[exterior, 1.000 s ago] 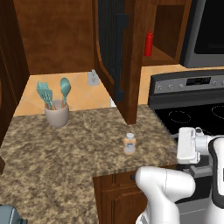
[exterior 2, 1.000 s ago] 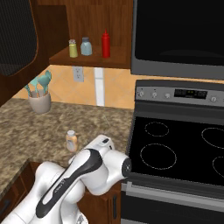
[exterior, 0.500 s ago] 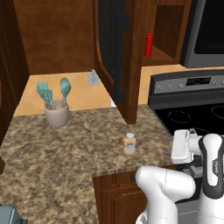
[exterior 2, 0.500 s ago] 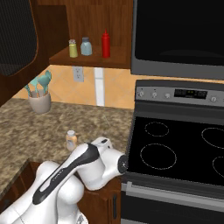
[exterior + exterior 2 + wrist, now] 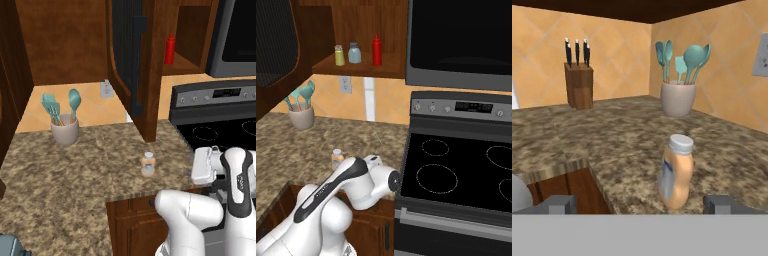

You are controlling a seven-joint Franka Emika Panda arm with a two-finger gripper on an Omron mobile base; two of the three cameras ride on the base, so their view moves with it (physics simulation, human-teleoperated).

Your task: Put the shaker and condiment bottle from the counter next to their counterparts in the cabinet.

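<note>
Since the condiment bottle [image 5: 675,172] stands upright on the speckled surface [image 5: 75,170] near its front edge, with its long axis vertical, the coming grasp turns on how it sits against the fingers [image 5: 641,204]. Seen from the hand, the bottle rises directly ahead, between the 2 tips and a little nearer the one on that view's right, still a clear gap short of contact. The fingers are spread as wide as they go and hold nothing. A straight advance should bring a tip to each side of the bottle's body, I judge. Up in the open cabinet [image 5: 351,67], a red squeeze bottle [image 5: 376,50] stands on the shelf beside 2 small jars [image 5: 347,54], well above and behind the utensil crock [image 5: 65,131].
</note>
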